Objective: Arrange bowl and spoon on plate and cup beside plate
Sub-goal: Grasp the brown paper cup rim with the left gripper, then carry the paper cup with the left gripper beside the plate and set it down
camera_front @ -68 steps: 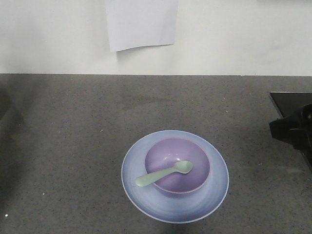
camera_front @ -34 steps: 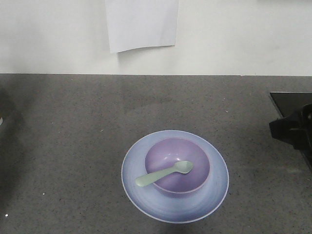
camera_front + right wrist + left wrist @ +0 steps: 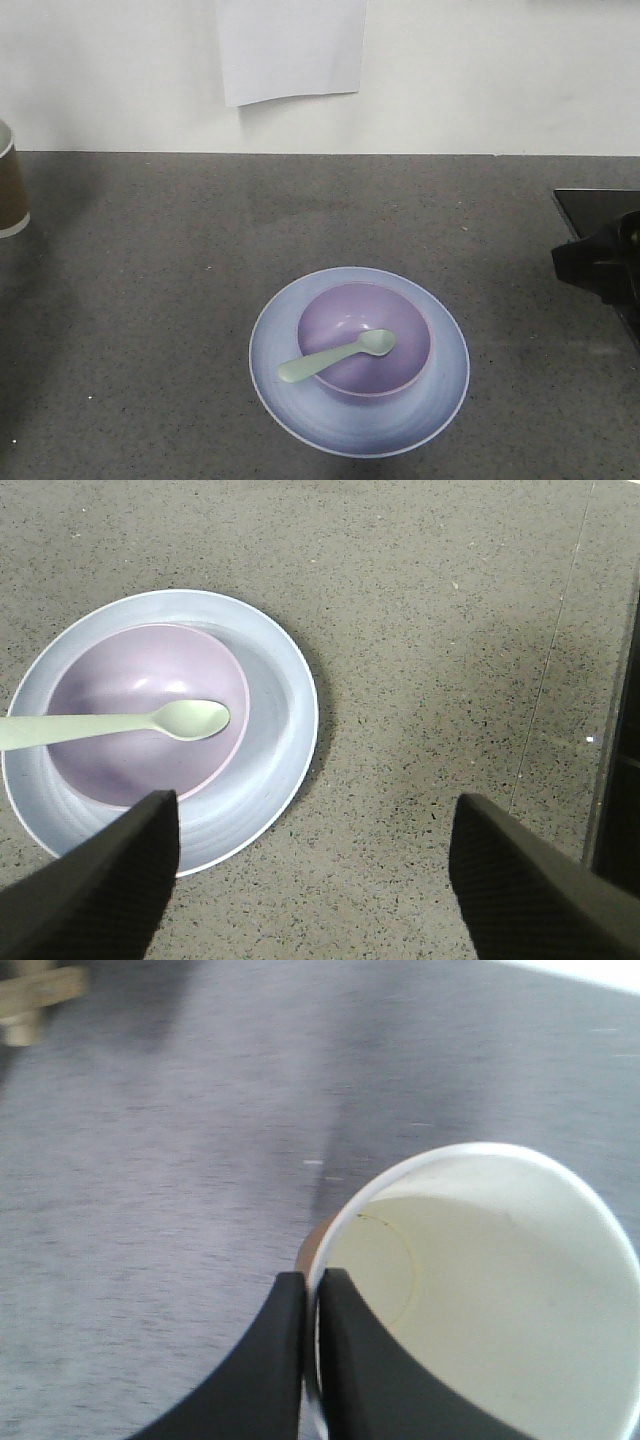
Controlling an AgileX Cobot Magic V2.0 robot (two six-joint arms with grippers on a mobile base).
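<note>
Grey speckled bench (image 3: 150,300) | left jaws pinch brown paper cup (image 3: 480,1290) rim for carrying | right jaws spread, empty | mint plastic spoon (image 3: 335,357) in lilac bowl (image 3: 364,340) on pale-blue plate (image 3: 290,390)

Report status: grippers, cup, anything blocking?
Left gripper shut on cup rim. Right gripper open, empty. Bowl, spoon on plate. Nothing blocking.

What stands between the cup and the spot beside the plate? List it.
Nothing visible. The cup, its rim pinched by the left gripper, sits at the far left edge of the front view. Only bare grey countertop lies between it and the plate, which holds the bowl and spoon.
</note>
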